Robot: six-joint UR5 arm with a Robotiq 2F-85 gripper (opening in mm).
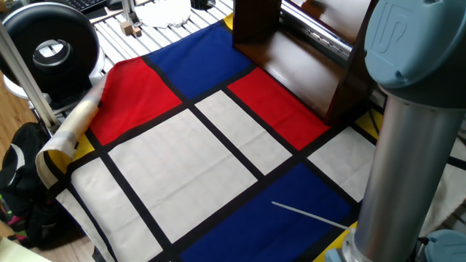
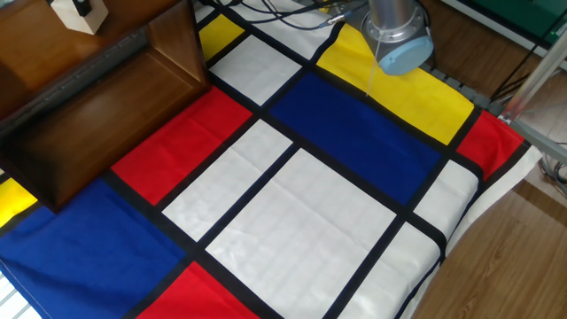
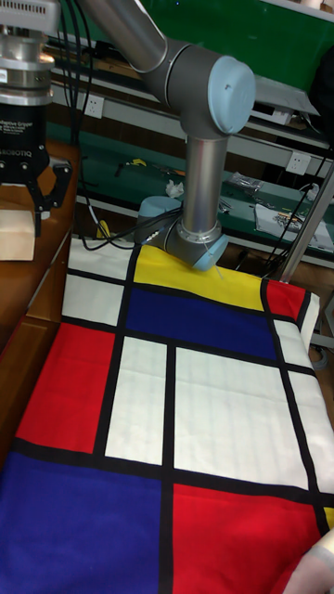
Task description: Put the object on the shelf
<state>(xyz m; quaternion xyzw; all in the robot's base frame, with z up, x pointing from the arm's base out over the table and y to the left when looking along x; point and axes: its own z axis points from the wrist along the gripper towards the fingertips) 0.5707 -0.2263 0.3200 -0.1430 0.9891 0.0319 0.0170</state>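
Note:
The object [image 3: 13,243] is a pale tan wooden cube at the top left of the tall fixed view, held low over the top board of the dark brown shelf [image 3: 37,283]. My gripper [image 3: 19,223] comes down from above with its black fingers [image 3: 41,200] on either side of the cube, shut on it. In the other fixed view the object [image 2: 71,23] shows at the top left edge above the shelf [image 2: 106,97], with a black finger [image 2: 82,8] against it. The shelf [image 1: 291,65] also appears at the top of one fixed view, where the gripper is out of view.
A checked cloth [image 2: 301,195] in red, blue, white and yellow covers the table. The arm's grey column [image 1: 404,153] stands at the right edge. A black round device [image 1: 51,45], a rolled cloth end [image 1: 73,124], tiny wooden blocks [image 1: 132,29] and a black bag [image 1: 22,189] lie left.

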